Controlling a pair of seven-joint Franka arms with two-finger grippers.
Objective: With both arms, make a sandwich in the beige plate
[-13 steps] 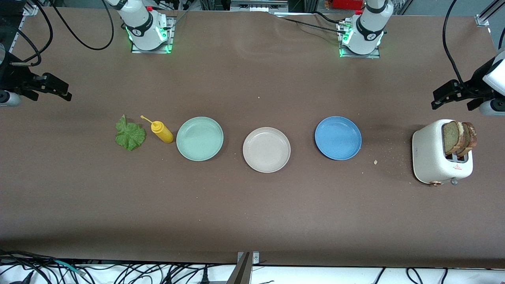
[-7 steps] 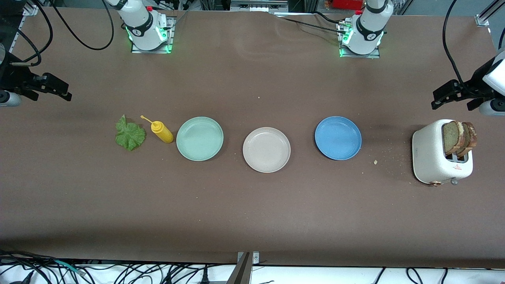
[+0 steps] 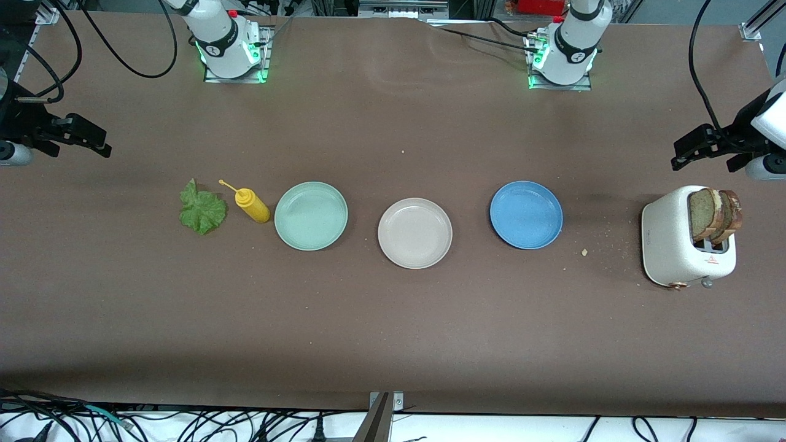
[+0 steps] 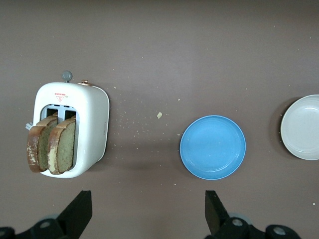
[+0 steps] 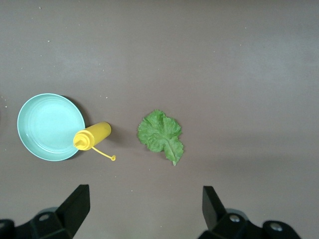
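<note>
My left end effector (image 4: 145, 214) hangs wide open over the desk (image 3: 393, 331) near the white toaster (image 3: 675, 242), where 2 bread slices (image 3: 712, 215) stand upright. My right end effector (image 5: 142, 211) hangs equally wide near the lettuce leaf (image 3: 201, 210). The beige plate (image 3: 415, 233) sits empty between the mint-green plate (image 3: 311, 215) and blue plate (image 3: 526, 215).
</note>
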